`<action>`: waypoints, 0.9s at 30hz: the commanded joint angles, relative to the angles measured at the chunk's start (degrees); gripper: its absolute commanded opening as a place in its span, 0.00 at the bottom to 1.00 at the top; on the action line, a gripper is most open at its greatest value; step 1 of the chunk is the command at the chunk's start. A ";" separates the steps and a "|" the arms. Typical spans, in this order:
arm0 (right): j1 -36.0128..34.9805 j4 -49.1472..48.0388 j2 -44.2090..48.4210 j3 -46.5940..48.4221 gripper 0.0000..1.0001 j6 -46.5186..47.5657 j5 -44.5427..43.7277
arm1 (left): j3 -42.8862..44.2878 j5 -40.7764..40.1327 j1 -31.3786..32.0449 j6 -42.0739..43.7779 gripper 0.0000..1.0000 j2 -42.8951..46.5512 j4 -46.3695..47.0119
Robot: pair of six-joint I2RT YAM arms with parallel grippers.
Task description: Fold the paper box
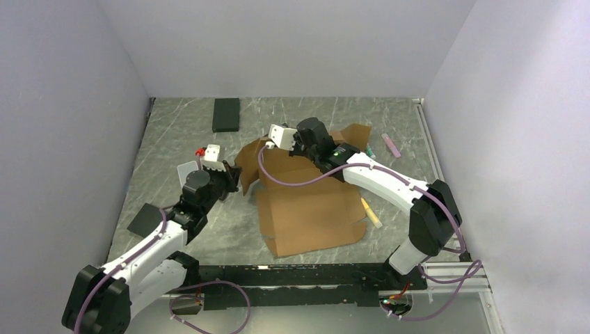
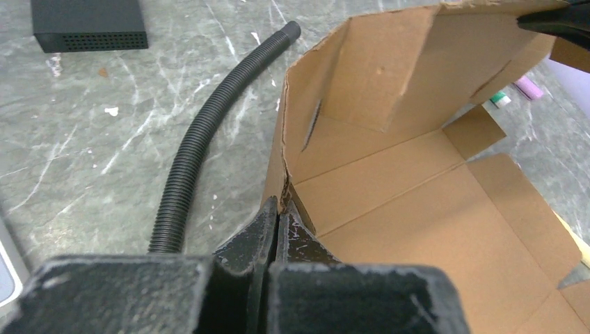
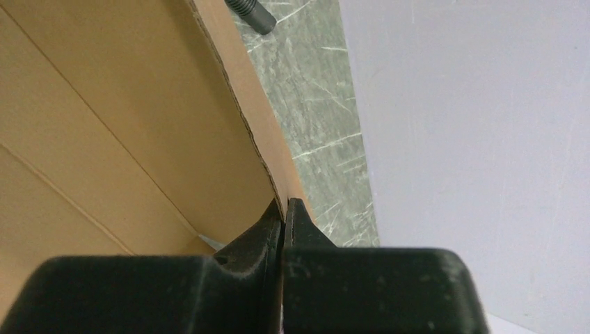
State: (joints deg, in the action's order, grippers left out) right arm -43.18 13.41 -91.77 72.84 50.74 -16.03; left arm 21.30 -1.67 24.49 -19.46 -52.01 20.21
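Observation:
The brown paper box (image 1: 309, 209) lies open in the middle of the table, its near panel flat and its far and left flaps raised. My left gripper (image 1: 235, 179) is shut on the edge of the raised left flap (image 2: 292, 132); its fingertips (image 2: 278, 212) pinch the cardboard. My right gripper (image 1: 296, 146) is shut on the edge of the raised far flap (image 3: 229, 104), which runs up from between its fingertips (image 3: 284, 207). The box's inside floor shows in the left wrist view (image 2: 431, 216).
A black flat block (image 1: 226, 114) lies at the far left; it also shows in the left wrist view (image 2: 87, 24). A black corrugated hose (image 2: 202, 132) runs beside the box. A pink marker (image 1: 391, 145), a yellow marker (image 1: 371, 213) and a black card (image 1: 146, 219) lie on the table.

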 commanded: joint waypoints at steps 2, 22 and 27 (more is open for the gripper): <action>-0.19 -5.23 3.35 -2.14 0.00 -4.93 -1.36 | 3.14 -5.19 -0.48 1.27 0.00 -1.24 2.43; -3.05 -13.15 6.97 -16.94 0.00 -5.01 1.39 | 9.03 5.23 -1.46 -3.43 0.40 7.85 -11.47; -3.23 -12.83 6.15 -16.44 0.00 -5.18 0.74 | 15.57 11.69 -1.46 -6.69 0.27 7.26 -18.26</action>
State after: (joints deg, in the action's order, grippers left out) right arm -46.00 -2.31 -83.79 57.08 49.50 -16.51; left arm 31.33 2.94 23.27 -22.92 -44.47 6.31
